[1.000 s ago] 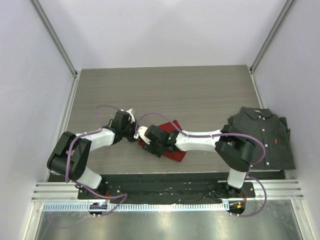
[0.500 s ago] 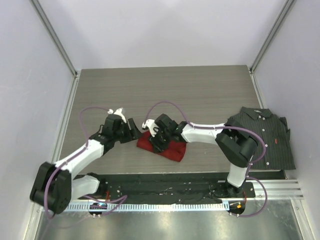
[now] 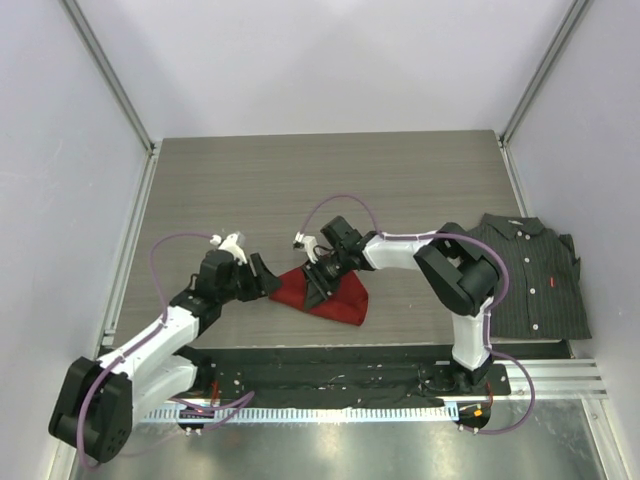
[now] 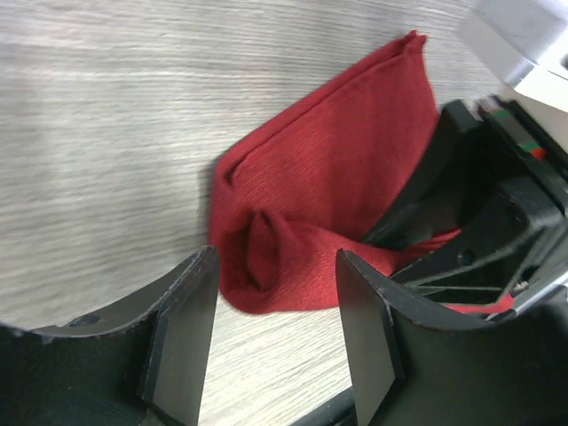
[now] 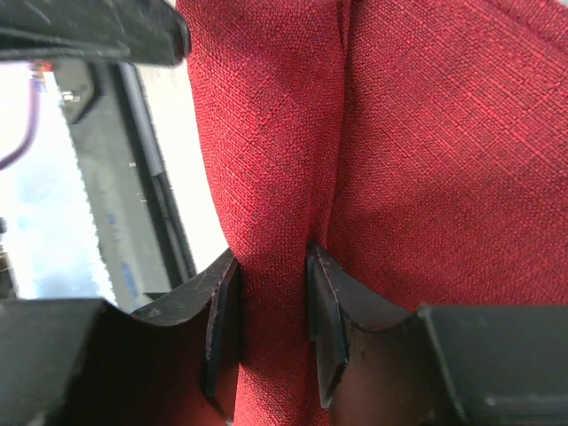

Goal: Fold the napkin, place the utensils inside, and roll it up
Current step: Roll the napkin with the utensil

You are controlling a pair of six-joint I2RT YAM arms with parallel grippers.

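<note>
The red napkin (image 3: 335, 297) lies bunched and partly rolled near the table's front edge. In the right wrist view a thick fold of the napkin (image 5: 426, 133) runs between the jaws, and my right gripper (image 5: 273, 311) is shut on it. From above, the right gripper (image 3: 320, 272) presses on the napkin's middle. My left gripper (image 3: 268, 278) stands open just left of the cloth. In its wrist view the left gripper (image 4: 271, 346) has bare table between its fingers (image 4: 182, 337), with the napkin's rolled end (image 4: 266, 257) just ahead. The utensils are hidden.
A dark pinstriped shirt (image 3: 525, 275) lies folded at the table's right edge. The black base rail (image 3: 340, 372) runs close in front of the napkin's near side. Grey walls (image 3: 60, 150) close in the table on three sides.
My left gripper has opened, let go and drawn back to the left of the napkin. The right gripper has closed on a fold and shifted toward the far right.
</note>
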